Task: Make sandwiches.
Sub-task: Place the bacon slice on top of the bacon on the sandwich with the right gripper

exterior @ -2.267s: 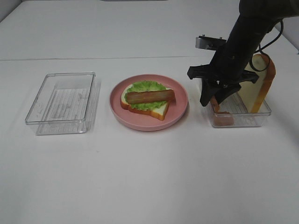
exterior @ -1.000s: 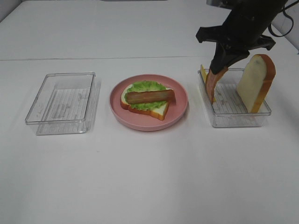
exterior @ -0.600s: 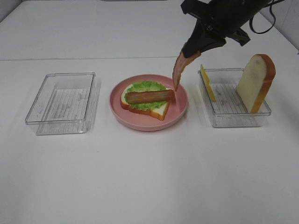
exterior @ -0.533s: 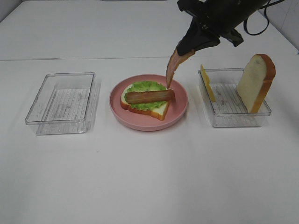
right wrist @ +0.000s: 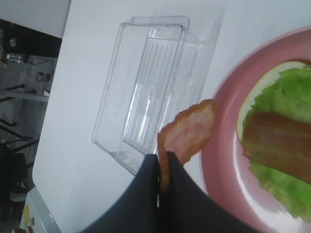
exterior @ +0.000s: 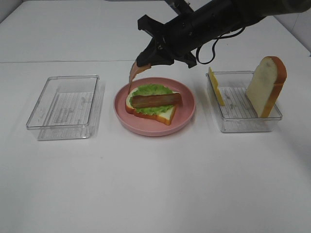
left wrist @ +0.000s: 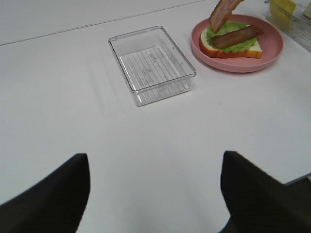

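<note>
Shut tight on the top end of a bacon strip (exterior: 134, 74): the right gripper (exterior: 145, 60), at the tip of a black arm stretched over from the right side. Hanging down in the air from there, with the low end over the left edge of a pink plate (exterior: 146, 130), close to the food on it. No telling if that low end touches the food. Up close in the right wrist view, pink in the middle and orange-brown round the edge, with the two dark tips pressed flat on both sides.

On the plate, the sandwich so far: a white bread slice (exterior: 165, 115) with a brown crust at the bottom, a green lettuce leaf (exterior: 150, 90) on top of it, and a brown-red bacon strip (exterior: 155, 100) lying across the lettuce leaf.

To the left of the plate, a little apart from it: the left tray (exterior: 65, 130), made of clear plastic. To the right of the plate: the right tray (exterior: 243, 124), clear too, with a yellow cheese square (exterior: 216, 86) leaning on its left wall and a second bread slice (exterior: 265, 85) standing up on its edge at the right end.

Spread wide apart over the white table (exterior: 155, 184), with nothing between its two dark fingers (left wrist: 53, 194): the left gripper (left wrist: 154, 156), well away from the plate and both trays.
</note>
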Motion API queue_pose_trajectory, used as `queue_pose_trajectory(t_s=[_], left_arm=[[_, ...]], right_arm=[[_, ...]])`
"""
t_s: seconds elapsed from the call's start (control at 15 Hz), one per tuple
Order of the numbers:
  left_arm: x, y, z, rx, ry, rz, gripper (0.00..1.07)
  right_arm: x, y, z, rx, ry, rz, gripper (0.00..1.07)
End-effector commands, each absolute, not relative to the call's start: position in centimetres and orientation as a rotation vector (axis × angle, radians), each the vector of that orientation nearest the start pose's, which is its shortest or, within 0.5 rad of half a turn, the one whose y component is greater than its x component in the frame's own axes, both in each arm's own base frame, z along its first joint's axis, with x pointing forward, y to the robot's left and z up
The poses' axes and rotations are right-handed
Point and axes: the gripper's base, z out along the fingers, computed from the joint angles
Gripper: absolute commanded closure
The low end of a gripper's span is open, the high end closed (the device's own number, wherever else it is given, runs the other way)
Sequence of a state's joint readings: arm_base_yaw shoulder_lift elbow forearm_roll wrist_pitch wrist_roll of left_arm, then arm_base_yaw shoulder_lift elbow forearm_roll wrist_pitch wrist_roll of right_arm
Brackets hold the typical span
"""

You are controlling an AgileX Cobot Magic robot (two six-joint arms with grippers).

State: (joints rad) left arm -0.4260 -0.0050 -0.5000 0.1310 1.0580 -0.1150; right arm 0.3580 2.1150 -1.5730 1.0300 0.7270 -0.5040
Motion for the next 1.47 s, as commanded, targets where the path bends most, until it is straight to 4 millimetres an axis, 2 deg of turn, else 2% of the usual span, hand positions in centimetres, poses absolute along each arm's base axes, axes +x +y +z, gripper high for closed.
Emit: queue_pose_trajectory(t_s=[0.07,0.27,0.33,0.47,0.93,1.0,1.2,1.27,1.4,1.47], left_arm=[[-0.3,1.3,27.8,0.309,1.981,-0.186,0.35],[-0.3,1.3,27.8,0.309,1.981,-0.186,0.35],[-0.3,1.3,27.8,0.309,1.981,-0.186,0.35],[-0.3,1.3,27.8,0.309,1.981,-0.186,0.35],[-0.3,1.3,27.8,0.309,1.981,-0.186,0.35],[-0.3,1.3,27.8,0.309,1.981,-0.186,0.35],[-0.3,1.3,27.8,0.309,1.981,-0.186,0.35],[-0.3,1.3,27.8,0.309,1.981,-0.186,0.35],[-0.3,1.3,27.8,0.309,1.981,-0.186,0.35],[-0.3,1.3,27.8,0.309,1.981,-0.186,0.35]], right_arm=[[42.1,21.8,18.2,-0.180,2.472,1.139,1.07],[42.4,21.5,16.1,-0.195,2.521,1.070,1.07],[42.6,21.2,15.9,-0.216,2.529,1.000,1.07],[42.6,20.8,15.6,-0.141,2.586,0.948,1.07],[42.5,19.4,14.6,-0.142,2.699,0.702,1.07],[42.6,19.2,14.5,-0.126,2.702,0.666,1.04],[42.6,19.1,14.5,-0.117,2.694,0.655,0.88],[42.6,19.1,14.5,-0.116,2.694,0.656,0.76],[42.8,19.1,14.5,-0.117,2.681,0.650,0.44],[42.8,19.1,14.5,-0.124,2.679,0.648,0.36]])
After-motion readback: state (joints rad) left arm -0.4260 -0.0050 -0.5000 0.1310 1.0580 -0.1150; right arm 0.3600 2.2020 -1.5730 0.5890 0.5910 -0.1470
